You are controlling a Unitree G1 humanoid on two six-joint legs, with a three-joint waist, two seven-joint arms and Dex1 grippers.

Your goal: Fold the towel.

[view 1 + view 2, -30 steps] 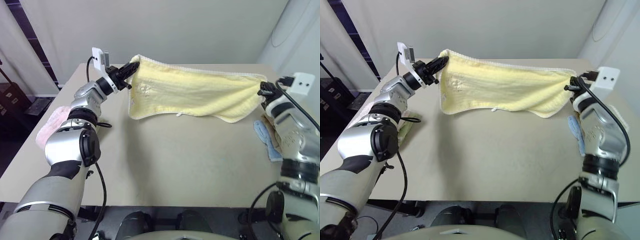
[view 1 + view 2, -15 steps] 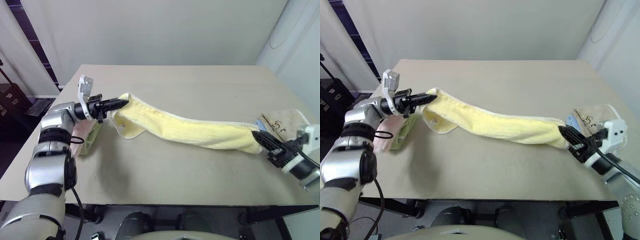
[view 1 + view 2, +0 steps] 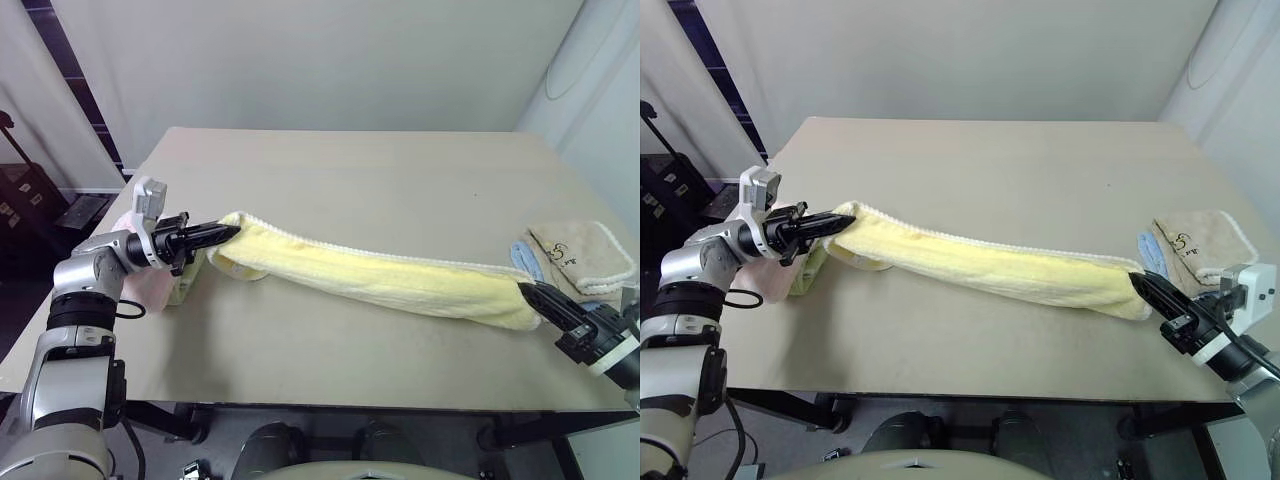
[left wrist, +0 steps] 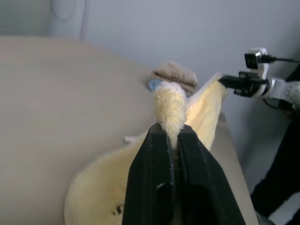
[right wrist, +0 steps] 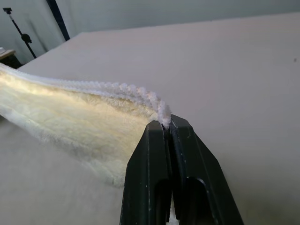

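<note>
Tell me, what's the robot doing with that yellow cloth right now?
Left gripper and right gripper shut on the towel, one at each end. Towel stretched long across the table. Nothing in the way.

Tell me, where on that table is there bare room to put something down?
The widest bare stretch of the table lies beyond the towel, toward the wall. A narrower strip runs between towel and near edge. Crowded: the right edge, with a beige cloth, and the left edge, with a pink cloth.

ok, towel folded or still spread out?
Not folded yet: the towel hangs stretched out above the table, ends pinched by left gripper and right gripper.
</note>
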